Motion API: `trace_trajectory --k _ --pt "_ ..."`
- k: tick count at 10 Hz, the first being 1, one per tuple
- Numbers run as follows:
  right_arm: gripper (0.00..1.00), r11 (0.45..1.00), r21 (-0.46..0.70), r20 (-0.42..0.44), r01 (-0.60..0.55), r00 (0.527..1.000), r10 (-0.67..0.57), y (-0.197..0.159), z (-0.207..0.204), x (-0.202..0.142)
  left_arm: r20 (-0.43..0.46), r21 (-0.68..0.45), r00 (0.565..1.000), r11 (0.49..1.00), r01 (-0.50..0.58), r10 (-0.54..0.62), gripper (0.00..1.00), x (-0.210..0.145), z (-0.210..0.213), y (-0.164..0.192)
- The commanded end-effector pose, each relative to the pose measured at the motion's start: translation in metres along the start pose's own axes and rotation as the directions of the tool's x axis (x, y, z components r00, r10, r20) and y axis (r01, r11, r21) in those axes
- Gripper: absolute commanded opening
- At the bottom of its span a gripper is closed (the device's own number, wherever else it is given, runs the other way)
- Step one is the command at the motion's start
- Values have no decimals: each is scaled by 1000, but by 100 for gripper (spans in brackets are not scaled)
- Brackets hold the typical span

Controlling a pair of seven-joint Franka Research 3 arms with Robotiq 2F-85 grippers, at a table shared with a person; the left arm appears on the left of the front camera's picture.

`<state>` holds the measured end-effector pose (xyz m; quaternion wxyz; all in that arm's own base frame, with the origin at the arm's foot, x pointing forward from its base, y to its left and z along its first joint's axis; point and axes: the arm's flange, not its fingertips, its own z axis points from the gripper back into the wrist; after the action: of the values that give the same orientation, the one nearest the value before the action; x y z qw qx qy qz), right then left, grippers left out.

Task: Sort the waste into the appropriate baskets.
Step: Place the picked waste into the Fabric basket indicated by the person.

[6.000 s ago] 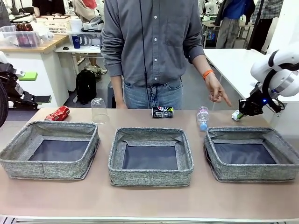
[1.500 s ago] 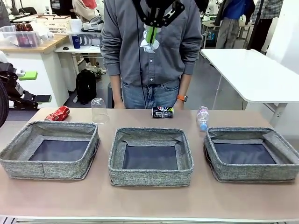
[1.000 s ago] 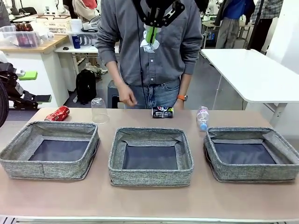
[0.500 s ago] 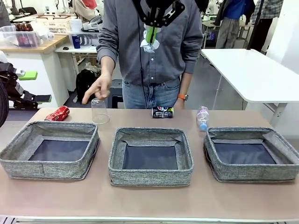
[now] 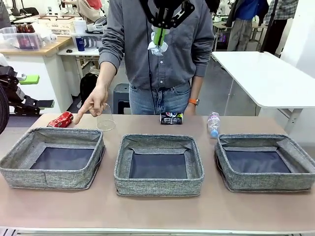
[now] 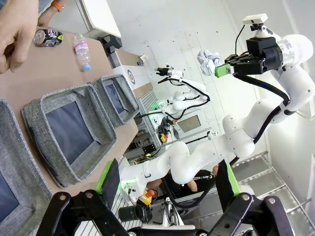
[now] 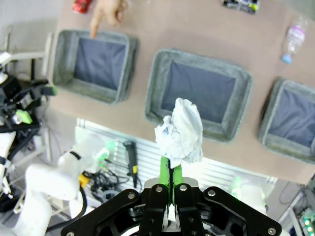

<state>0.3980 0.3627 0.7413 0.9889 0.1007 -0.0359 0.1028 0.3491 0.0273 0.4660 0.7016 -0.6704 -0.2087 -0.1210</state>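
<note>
High over the table (image 5: pixel 157 211), the right gripper (image 5: pixel 158 35) hung clamped on the crumpled white paper ball (image 5: pixel 157 47) (pinched by its upper edge). The left gripper (image 6: pixel 167 179) stood spread wide, holding nothing. The person's hand (image 5: pixel 93 104) pointed down toward the left basket (image 5: pixel 19 169).

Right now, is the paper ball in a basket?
No, the paper ball is pinched in the right gripper above the baskets.

Bright even indoor light, soft shadows, wrist views fisheye-warped
</note>
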Motion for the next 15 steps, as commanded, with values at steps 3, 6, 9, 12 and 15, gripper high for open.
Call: trace_trajectory --k 3,6,9,12,15 --pt "0 1000 0 0 0 1000 0 0 0 0 7 -19 1000 1000 19 -18 100 1 -2 -1" --pt "0 968 83 -109 -238 963 246 16 -59 20 -63 161 998 987 9 1 100 -4 27 -1" --pt "0 863 204 -189 -462 847 497 80 -150 59 -10 354 999 935 -36 42 100 -21 102 -8" --pt "0 705 300 -136 -642 703 698 134 -253 83 29 486 993 867 -114 114 100 -55 159 -16" --pt "0 486 374 -42 -790 509 860 170 -316 59 36 478 995 872 -101 96 100 -58 170 -11"
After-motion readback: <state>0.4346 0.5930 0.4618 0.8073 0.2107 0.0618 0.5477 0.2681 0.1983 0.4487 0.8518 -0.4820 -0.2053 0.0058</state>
